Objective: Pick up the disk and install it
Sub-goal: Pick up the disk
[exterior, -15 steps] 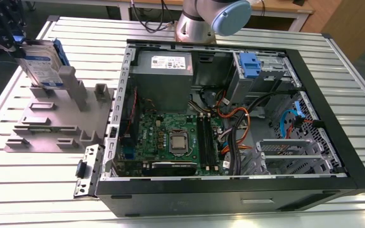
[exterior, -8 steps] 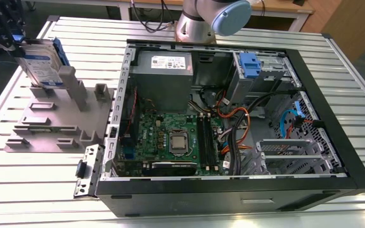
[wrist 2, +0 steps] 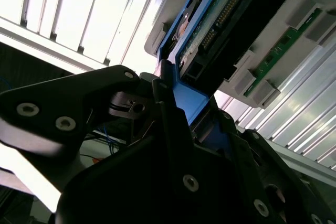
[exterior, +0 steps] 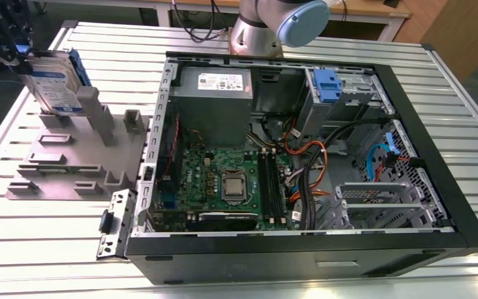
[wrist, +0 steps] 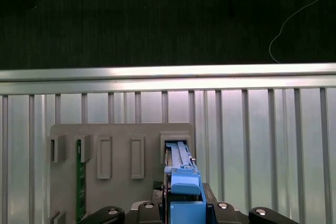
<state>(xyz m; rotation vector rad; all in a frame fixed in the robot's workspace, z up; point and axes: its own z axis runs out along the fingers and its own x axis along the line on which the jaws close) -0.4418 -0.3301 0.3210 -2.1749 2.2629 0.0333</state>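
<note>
The hand [exterior: 20, 53] pinches the blue handle end of the disk [exterior: 53, 81], which stands upright in the grey rack's [exterior: 73, 156] slot.

Silver disk [exterior: 50, 78], blue carrier [exterior: 76, 65]; grey rack [exterior: 65, 165]; silver ribbed table [exterior: 40, 249]; green motherboard [exterior: 222, 180].

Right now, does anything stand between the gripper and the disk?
Nothing visible does: the gripper is closed on the blue handle of the disk, which stands in the grey fixture beside the open computer case.
</note>
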